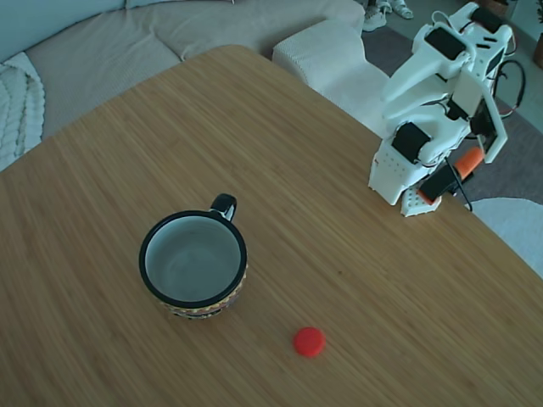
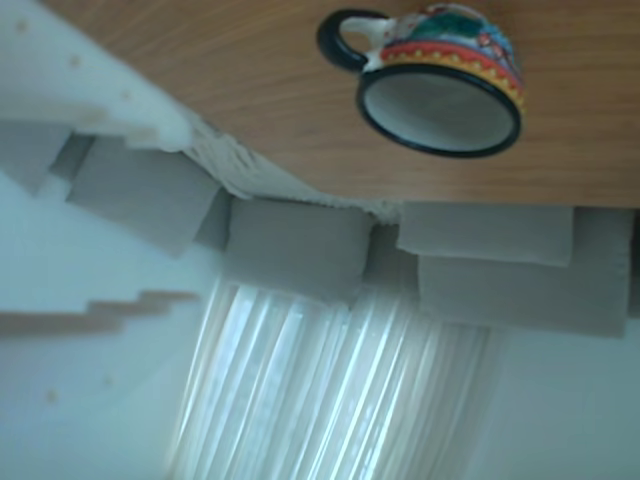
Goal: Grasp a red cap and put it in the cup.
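Since the white arm's gripper [image 1: 441, 188] sits folded at the wooden table's [image 1: 356, 280] far edge and it's only partly open, the small flat red plastic cap [image 1: 310, 341], just beside the black-rimmed patterned mug [image 1: 193, 263], could easily skid away from a sloppy reach.

No readable text, label, brand, number or sign appears in either view.

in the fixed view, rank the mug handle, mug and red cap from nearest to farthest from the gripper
Measured from the gripper, folded at the arm's base at the right of the fixed view:
1. The mug handle, on the cup's upper right side.
2. The cup, farthest left; it leads the cap only narrowly.
3. The red cap, down and to the left, near the bottom edge.
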{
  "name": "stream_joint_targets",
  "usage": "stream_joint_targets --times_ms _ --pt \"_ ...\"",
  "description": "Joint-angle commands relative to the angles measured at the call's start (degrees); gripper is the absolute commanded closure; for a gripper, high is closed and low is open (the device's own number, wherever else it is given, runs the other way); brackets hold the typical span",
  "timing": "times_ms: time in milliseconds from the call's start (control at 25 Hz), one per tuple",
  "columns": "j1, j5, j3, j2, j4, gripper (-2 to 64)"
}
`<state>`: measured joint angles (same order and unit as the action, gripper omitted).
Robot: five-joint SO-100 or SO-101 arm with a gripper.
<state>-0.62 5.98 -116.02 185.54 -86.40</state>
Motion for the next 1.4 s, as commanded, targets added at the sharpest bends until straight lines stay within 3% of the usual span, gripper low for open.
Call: stream_joint_targets --times_ms 0,1120,1360 --pt "0.1 -0.2 0.4 -0.4 0.7 46.6" --pt "0.2 0.0 1.2 -1.7 1.1 46.6" --pt "2.9 -0.4 5.4 -13.6 1.1 46.6"
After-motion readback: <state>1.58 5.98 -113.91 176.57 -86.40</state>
